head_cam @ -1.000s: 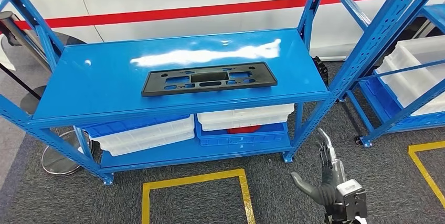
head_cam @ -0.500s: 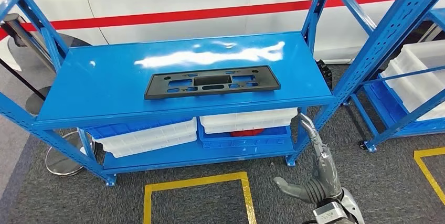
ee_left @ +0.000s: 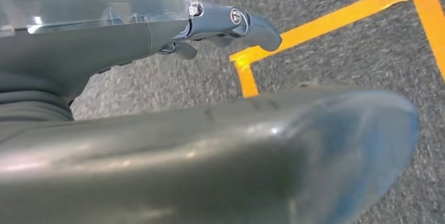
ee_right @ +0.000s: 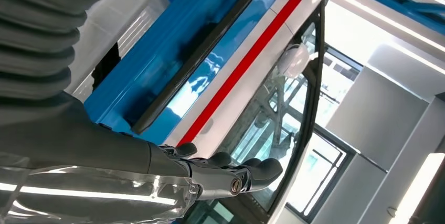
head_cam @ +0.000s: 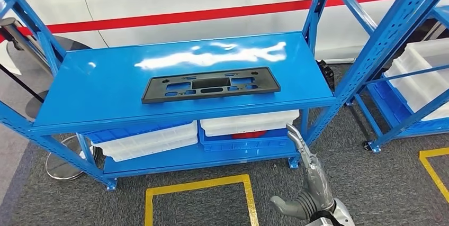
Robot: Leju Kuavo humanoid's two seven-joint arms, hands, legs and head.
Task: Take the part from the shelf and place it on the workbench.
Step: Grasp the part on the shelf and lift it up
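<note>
The right hand (head_cam: 310,191) is being held with fingers spread, empty, below the shelf (head_cam: 95,96). The left hand (ee_left: 157,40) is likewise held empty over grey carpet (ee_left: 341,45). The black part (head_cam: 210,84) is lying flat on the shelf top.

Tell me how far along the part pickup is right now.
Nothing is done yet: the black part lies flat on the blue shelf, untouched. The right hand is below the shelf's front edge, empty, fingers extended. Gripping, lifting and carrying to the workbench remain.
</note>
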